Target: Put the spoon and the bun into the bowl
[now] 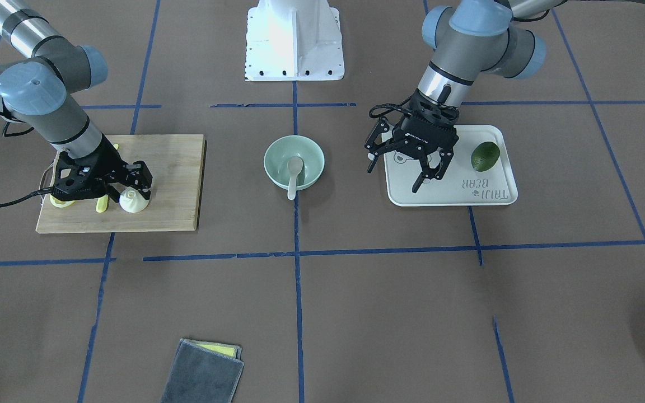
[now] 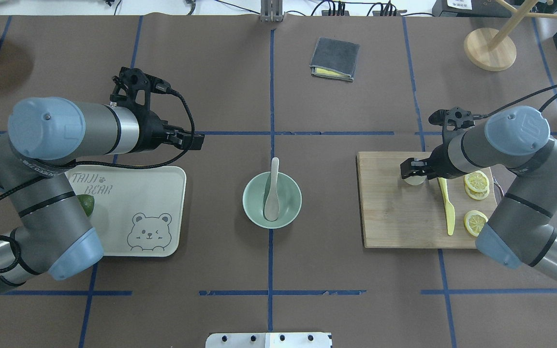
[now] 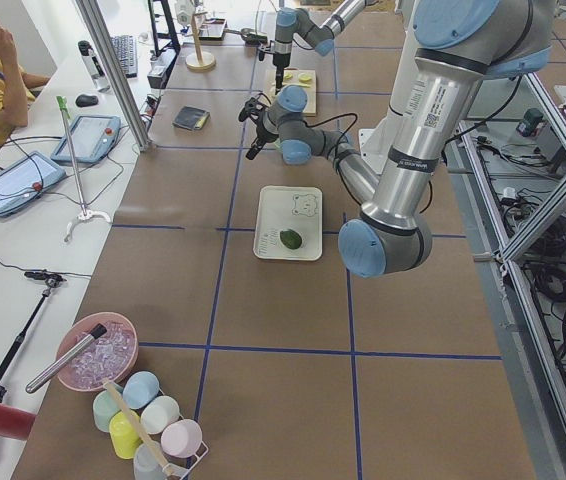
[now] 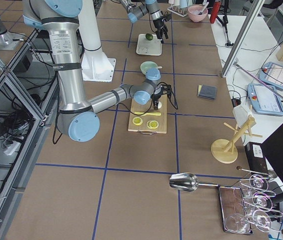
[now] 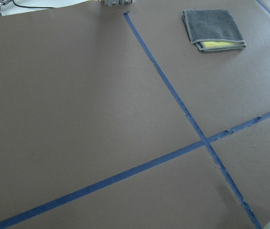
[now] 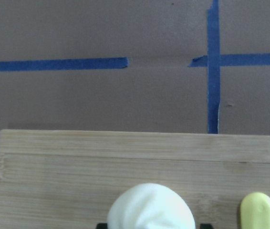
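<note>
The pale spoon [image 1: 294, 170] lies in the mint-green bowl [image 1: 314, 162] at the table's middle, its handle over the rim; both show in the overhead view, spoon [image 2: 272, 193] and bowl [image 2: 252, 188]. The white pleated bun [image 1: 133, 200] sits on the wooden cutting board [image 1: 171, 184]. My right gripper [image 1: 132, 190] is down over the bun [image 6: 151, 207], its fingers closing in on both sides. My left gripper [image 1: 431, 173] is open and empty, raised above the white bear tray [image 1: 451, 190].
A lime [image 1: 485, 155] lies on the tray. A yellow knife [image 2: 447, 208] and lemon slices [image 2: 476, 181] lie on the board beside the bun. A folded grey cloth [image 2: 335, 59] lies at the far side. A wooden stand [image 2: 490, 48] is far right.
</note>
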Available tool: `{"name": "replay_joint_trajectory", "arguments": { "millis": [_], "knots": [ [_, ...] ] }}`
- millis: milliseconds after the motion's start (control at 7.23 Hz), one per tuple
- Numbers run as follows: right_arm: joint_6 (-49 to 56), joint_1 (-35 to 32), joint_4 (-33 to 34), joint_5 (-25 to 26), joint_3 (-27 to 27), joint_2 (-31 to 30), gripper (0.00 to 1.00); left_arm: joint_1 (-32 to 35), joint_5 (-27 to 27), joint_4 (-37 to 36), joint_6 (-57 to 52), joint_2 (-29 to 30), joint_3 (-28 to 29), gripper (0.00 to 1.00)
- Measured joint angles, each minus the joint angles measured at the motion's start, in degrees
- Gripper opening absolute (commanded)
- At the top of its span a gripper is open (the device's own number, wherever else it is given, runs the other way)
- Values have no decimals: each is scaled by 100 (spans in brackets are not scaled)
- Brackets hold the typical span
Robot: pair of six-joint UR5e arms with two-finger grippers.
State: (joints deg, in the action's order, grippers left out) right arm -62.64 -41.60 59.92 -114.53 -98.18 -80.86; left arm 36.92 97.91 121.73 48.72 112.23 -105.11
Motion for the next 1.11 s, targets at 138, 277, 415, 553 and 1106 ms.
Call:
{"name": "replay_joint_trajectory", "arguments": {
  "millis": [138,277,415,553,1106],
  "knots": [
    [1,2,-2,-12,-18,9,8,0,-2,0,3,0,0,99],
    [-3,1,2,-18,-38,66,9,0,-4,0,3,-1,-3,99],
    [-8,-2,30,-18,-53,198,10,1,1,0,1,-7,-21,99],
    [-70,-3,152,-13,-108,391,12,5,11,0,-1,-42,-86,99],
    [-1524,665,644,291,-493,1405,15,15,32,19,-54,-478,-569,99]
  ]
}}
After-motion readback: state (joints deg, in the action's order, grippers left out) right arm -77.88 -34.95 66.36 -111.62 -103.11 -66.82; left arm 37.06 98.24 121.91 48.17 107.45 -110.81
